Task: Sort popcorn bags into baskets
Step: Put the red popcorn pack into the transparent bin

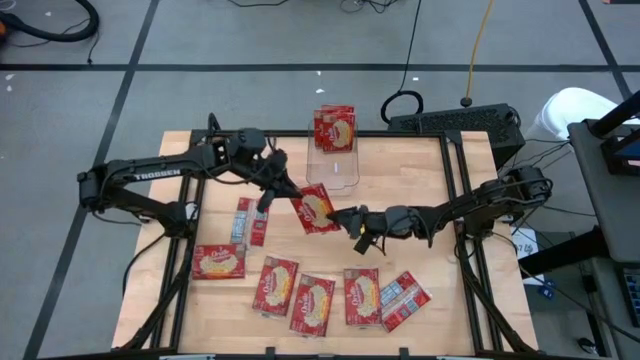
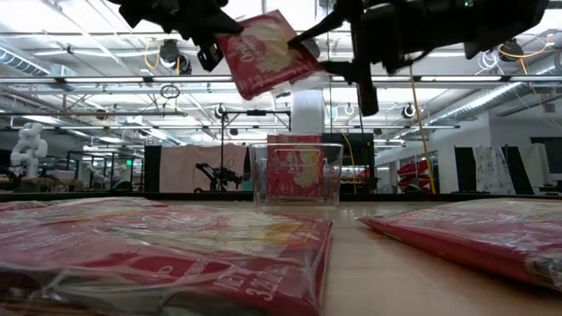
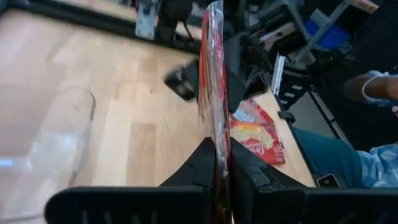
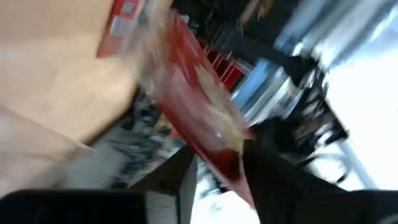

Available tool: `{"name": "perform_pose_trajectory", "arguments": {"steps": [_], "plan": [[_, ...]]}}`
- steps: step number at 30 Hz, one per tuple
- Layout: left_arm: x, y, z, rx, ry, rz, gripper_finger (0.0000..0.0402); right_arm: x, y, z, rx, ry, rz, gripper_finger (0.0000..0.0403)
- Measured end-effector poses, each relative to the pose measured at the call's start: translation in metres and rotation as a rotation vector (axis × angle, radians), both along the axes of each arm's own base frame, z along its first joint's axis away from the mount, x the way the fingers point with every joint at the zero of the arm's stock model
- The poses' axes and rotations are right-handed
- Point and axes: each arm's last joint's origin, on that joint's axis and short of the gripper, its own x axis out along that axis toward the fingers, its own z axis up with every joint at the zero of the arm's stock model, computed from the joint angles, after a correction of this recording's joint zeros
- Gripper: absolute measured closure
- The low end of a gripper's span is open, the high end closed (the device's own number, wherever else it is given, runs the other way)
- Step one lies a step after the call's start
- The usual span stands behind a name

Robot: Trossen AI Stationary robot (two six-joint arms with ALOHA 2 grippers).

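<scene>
The near bags lie flat along the table's front edge, and their white writing is too small and fuzzy to read; the only word that reads is TROSSEN in white on the left arm. In the middle, one red popcorn bag hangs in the air, with the left gripper pinched tight on its corner at about 10 o'clock and the right gripper at its other side at about 4 o'clock, fingers around the edge, though how tight cannot be told. Far off at 12 o'clock stands the clear basket with a bag upright inside it, and a person's sleeve is cut off at the edge of the left wrist view.
</scene>
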Motion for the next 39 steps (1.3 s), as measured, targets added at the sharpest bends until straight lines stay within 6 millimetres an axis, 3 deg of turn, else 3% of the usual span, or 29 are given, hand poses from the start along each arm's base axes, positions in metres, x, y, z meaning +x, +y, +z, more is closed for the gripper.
{"name": "perform_pose_trajectory", "arguments": {"steps": [6,12,18,24,31,35,39], "plan": [[-0.018,0.008,0.017,0.084,-0.085,0.024,0.0385,-0.009,0.012,-0.008,0.327,-0.081,-0.104,0.0242],[-0.035,0.022,0.033,0.167,-0.160,0.158,0.0363,-0.017,0.019,-0.013,0.608,-0.193,-0.215,0.0234],[-0.035,0.043,0.045,0.301,-0.293,0.280,0.0385,-0.021,0.026,-0.016,1.012,-0.300,-0.223,0.0234],[-0.027,0.069,0.038,0.412,-0.327,0.332,0.0376,-0.022,0.030,-0.017,1.415,-0.402,-0.240,0.0234],[-0.008,0.093,0.024,0.634,-0.236,0.423,0.0369,-0.026,0.039,-0.023,1.549,-0.372,-0.271,0.0234],[0.006,0.110,0.028,0.658,-0.160,0.424,0.0384,-0.027,0.043,-0.023,1.566,-0.364,-0.263,0.0234],[0.025,0.123,0.029,0.665,-0.045,0.362,0.0372,-0.028,0.044,-0.024,1.570,-0.361,-0.261,0.0234]]}}
